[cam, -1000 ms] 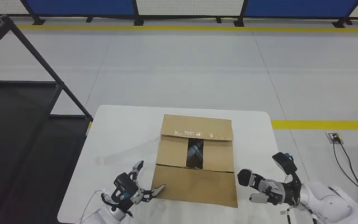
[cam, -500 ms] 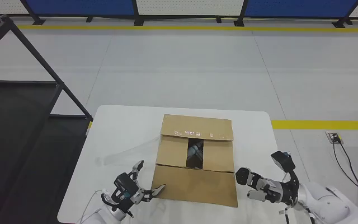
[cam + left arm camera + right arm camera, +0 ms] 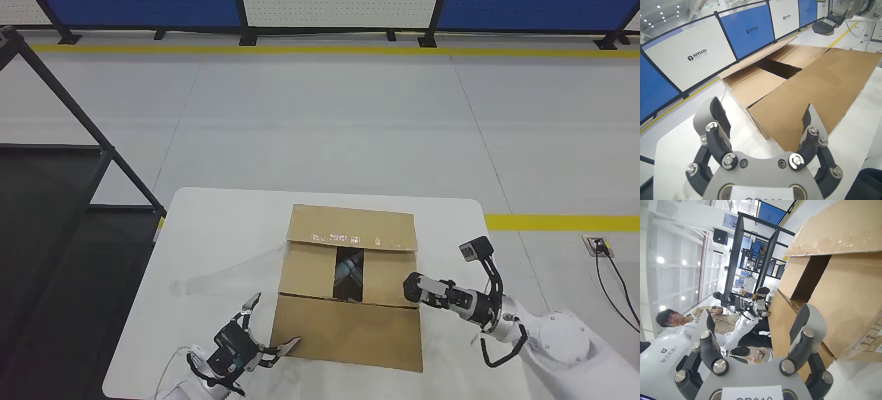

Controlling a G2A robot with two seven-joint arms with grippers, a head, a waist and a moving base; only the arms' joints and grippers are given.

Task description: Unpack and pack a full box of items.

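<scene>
A brown cardboard box stands mid-table. Its side flaps are folded in, leaving a dark slot where some contents show. The long near flap slopes out towards the table's front edge. My left gripper is open at that flap's near-left corner; in the left wrist view the gripper straddles the corner of the box. My right gripper is open against the box's right side, level with the flap seam. In the right wrist view one of its fingers lies on the cardboard.
The white table has bare room to the left of the box and behind it. A black metal rack stands off the table's left side. A cable and floor socket lie to the right.
My right gripper has moved away from the table's front and in towards the box, from beside the near flap's corner to the flap seam. The left gripper has shifted slightly nearer the front edge.
</scene>
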